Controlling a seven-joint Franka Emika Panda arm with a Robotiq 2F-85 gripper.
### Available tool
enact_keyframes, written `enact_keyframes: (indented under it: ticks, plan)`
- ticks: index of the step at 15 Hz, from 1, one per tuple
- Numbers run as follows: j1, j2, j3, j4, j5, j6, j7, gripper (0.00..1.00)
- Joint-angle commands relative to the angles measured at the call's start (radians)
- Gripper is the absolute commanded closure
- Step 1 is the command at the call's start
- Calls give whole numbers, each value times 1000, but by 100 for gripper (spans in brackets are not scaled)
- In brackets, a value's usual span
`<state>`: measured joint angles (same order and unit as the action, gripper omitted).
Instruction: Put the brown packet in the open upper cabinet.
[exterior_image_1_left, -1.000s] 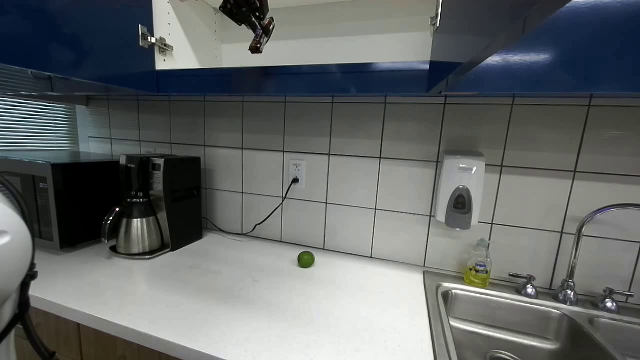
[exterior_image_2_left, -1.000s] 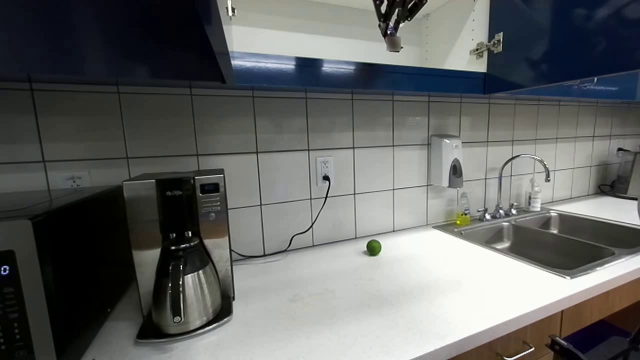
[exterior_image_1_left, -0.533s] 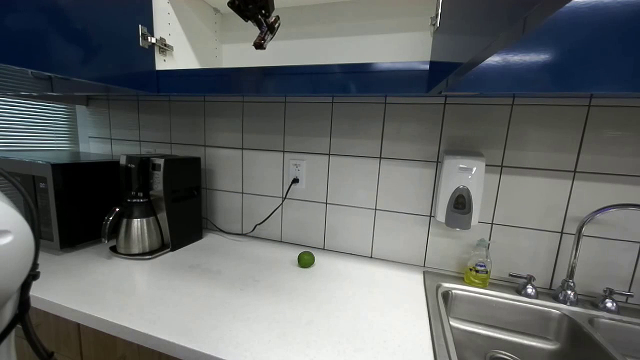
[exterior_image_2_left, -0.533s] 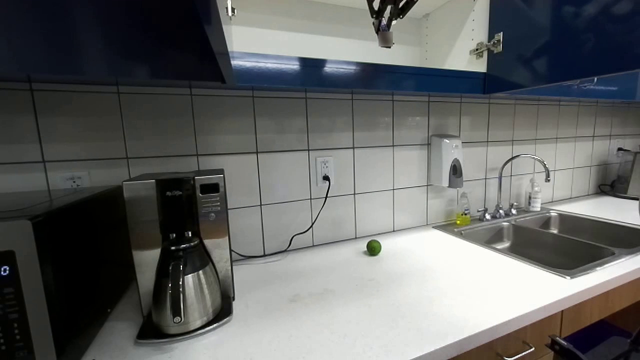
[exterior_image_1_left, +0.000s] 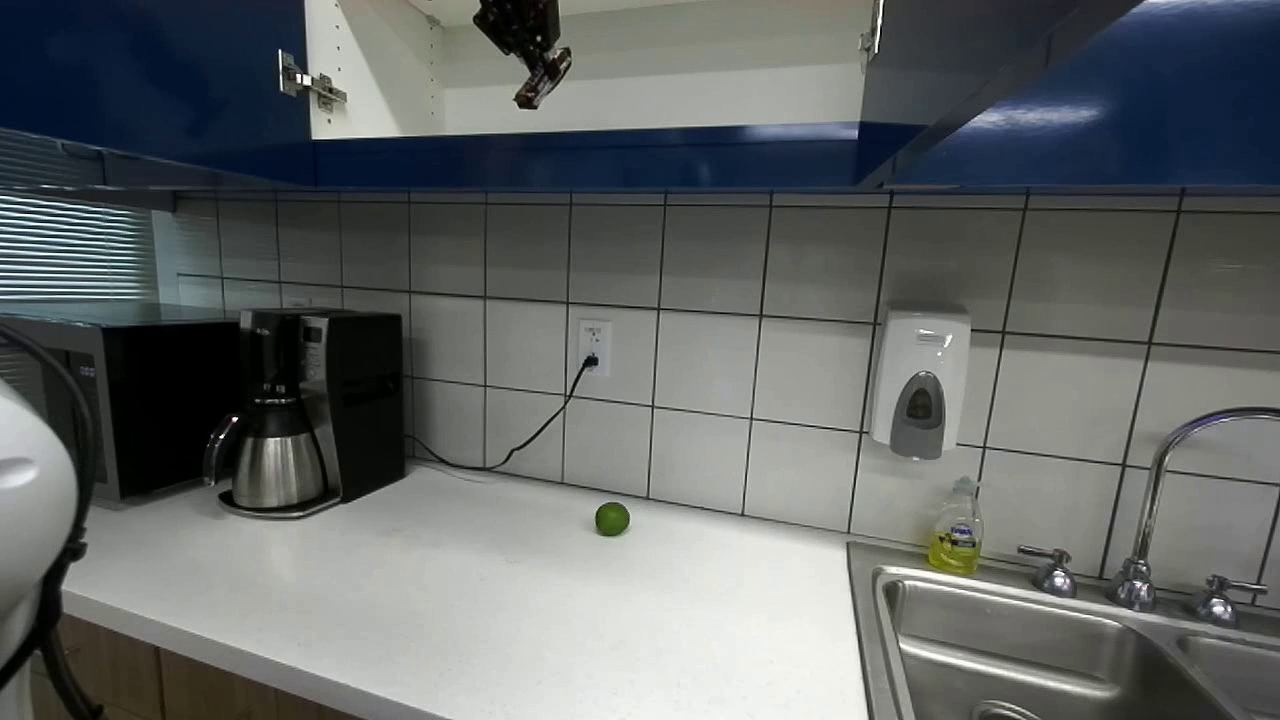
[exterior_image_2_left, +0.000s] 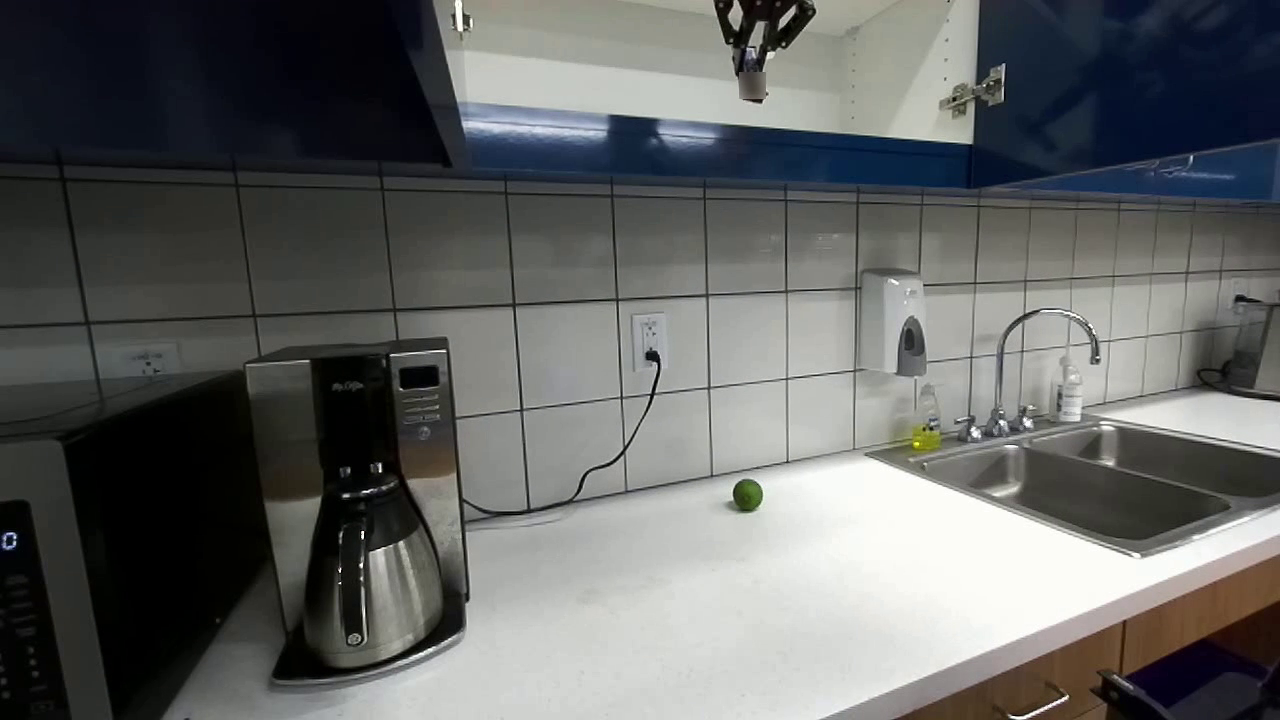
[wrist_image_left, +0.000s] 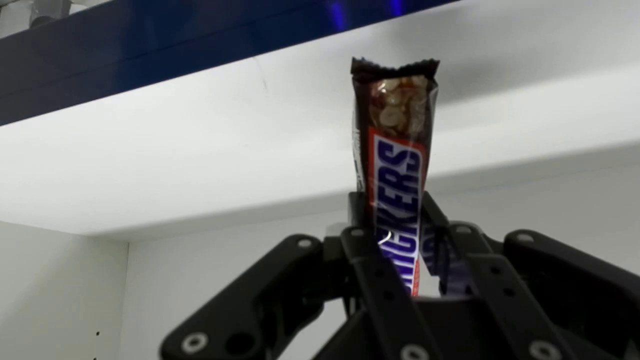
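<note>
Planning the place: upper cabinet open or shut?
Open: both exterior views show the upper cabinet with blue doors swung aside, white interior exposed.

Counter (exterior_image_1_left: 500, 605) bright; upper tiles (exterior_image_1_left: 712, 252) dimmer; glare on open cabinet (exterior_image_2_left: 690, 143).

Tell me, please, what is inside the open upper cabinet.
The open upper cabinet shows white walls and floor, partly covered by the Snickers bar and the end effector gripping it. In both exterior views, the blue front edge hides the floor.
</note>
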<state>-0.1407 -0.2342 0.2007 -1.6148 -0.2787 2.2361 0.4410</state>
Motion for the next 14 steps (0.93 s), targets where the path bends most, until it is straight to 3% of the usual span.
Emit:
enact_keyframes:
  ticks: [1,9,10,11,13,14]
  plan:
    - [32,101,-9,121,-43,-61,59,93]
    - [105,240,-57,264,-72,-129,113,93]
    - [114,257,-65,283,-75,-143,120,48]
    - [123,274,-72,304,-79,-163,127,47]
    - [140,300,-91,334,-83,-189,140,34]
    - [114,302,-67,331,-81,-192,145,27]
